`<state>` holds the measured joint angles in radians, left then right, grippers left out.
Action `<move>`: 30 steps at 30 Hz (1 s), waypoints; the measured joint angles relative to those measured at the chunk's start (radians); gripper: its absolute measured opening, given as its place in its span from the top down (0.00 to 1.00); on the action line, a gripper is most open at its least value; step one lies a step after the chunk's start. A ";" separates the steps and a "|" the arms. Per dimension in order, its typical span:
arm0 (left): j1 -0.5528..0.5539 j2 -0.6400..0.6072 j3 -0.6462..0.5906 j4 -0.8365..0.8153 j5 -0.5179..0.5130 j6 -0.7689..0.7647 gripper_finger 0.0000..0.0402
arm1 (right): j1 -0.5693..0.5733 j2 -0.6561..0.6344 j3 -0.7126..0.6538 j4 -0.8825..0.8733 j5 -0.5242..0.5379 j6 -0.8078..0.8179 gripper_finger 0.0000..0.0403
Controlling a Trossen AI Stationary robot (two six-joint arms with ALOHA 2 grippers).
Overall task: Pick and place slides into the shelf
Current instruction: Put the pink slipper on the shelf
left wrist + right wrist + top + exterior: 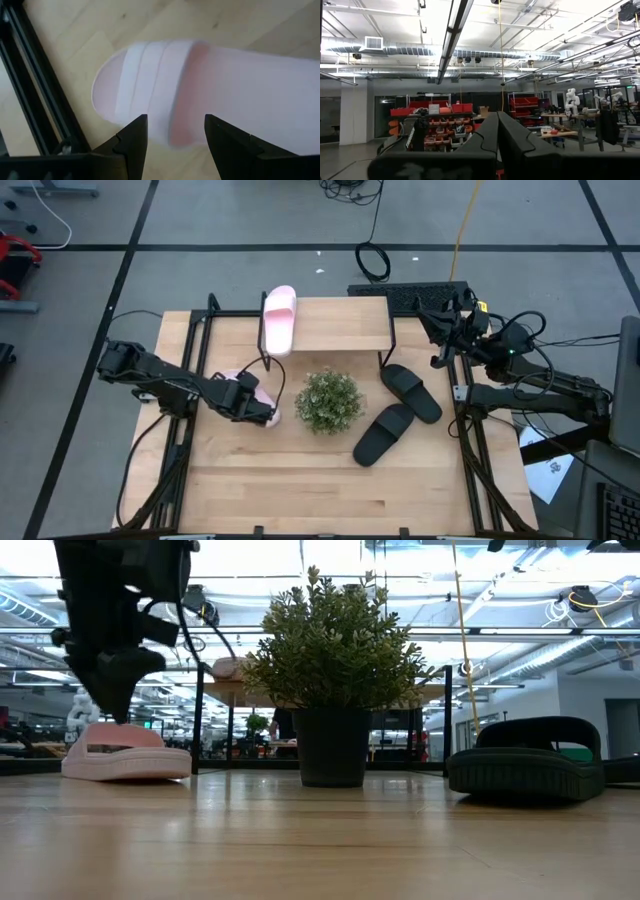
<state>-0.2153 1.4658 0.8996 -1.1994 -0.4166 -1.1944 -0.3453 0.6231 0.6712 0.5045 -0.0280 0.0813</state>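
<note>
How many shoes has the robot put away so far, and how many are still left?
One pink slide already lies on the shelf. The left claw is open right over the second pink slide on the table, not gripping it yet. Both black slides still wait beside the plant. The right claw waits, shut.

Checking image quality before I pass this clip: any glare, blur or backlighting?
Low view: bright ceiling lights behind leave the plant and left tool as dark silhouettes. Left wrist view: the pink slide is soft, out of focus. High view: evenly lit.
</note>
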 joint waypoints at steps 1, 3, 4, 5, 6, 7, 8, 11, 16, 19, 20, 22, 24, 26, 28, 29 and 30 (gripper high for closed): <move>0.000 0.000 -0.006 0.000 0.007 -0.007 0.52 | 0.000 0.000 0.000 0.000 0.000 0.000 1.00; 0.000 0.000 -0.016 0.001 0.013 -0.019 0.52 | 0.000 0.000 0.000 0.000 0.000 -0.008 1.00; 0.000 0.000 -0.019 0.000 0.013 -0.021 0.52 | 0.000 0.000 0.000 0.000 0.000 -0.016 1.00; 0.000 0.000 -0.021 0.002 0.014 -0.021 0.52 | 0.000 0.000 0.000 0.000 0.000 -0.020 1.00; 0.000 0.000 -0.022 0.007 0.014 -0.018 0.52 | 0.000 0.000 0.000 0.001 0.000 -0.022 1.00; 0.000 0.000 -0.022 0.018 0.015 -0.010 0.52 | 0.000 0.000 0.000 0.002 0.001 -0.022 1.00; 0.000 0.000 -0.023 0.029 0.015 -0.002 0.52 | 0.000 0.000 0.000 0.002 0.001 -0.022 1.00; 0.000 0.000 -0.023 0.046 0.013 0.017 0.52 | 0.000 0.000 0.000 0.002 0.000 -0.022 1.00; 0.000 0.000 -0.034 0.045 0.000 0.030 0.52 | 0.000 0.000 0.000 0.003 0.001 -0.022 1.00; 0.000 0.000 -0.049 0.047 0.000 0.021 0.52 | 0.000 0.000 0.000 0.003 0.001 -0.022 1.00; 0.000 0.000 -0.055 0.052 0.000 0.017 0.52 | 0.000 0.000 0.000 0.003 0.001 -0.022 1.00; 0.000 0.000 -0.066 0.057 0.001 0.015 0.52 | 0.000 0.000 0.000 0.003 0.001 -0.022 1.00; 0.000 0.000 -0.077 0.059 0.001 0.010 0.52 | 0.000 0.000 0.000 0.003 0.001 -0.022 1.00; 0.000 0.000 -0.088 0.074 0.001 0.008 0.52 | 0.000 0.000 0.000 0.004 0.001 -0.022 1.00; 0.000 0.000 -0.096 0.088 0.000 0.010 0.52 | 0.000 0.000 0.000 0.004 0.001 -0.023 1.00; 0.000 0.000 -0.100 0.091 -0.001 0.010 0.52 | 0.000 0.000 0.000 0.004 0.001 -0.022 1.00; 0.000 0.000 -0.103 0.091 -0.005 0.010 0.52 | 0.000 0.000 0.000 0.004 0.001 -0.022 1.00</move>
<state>-0.2153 1.4658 0.7963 -1.1080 -0.4215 -1.1846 -0.3453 0.6231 0.6712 0.5083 -0.0273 0.0589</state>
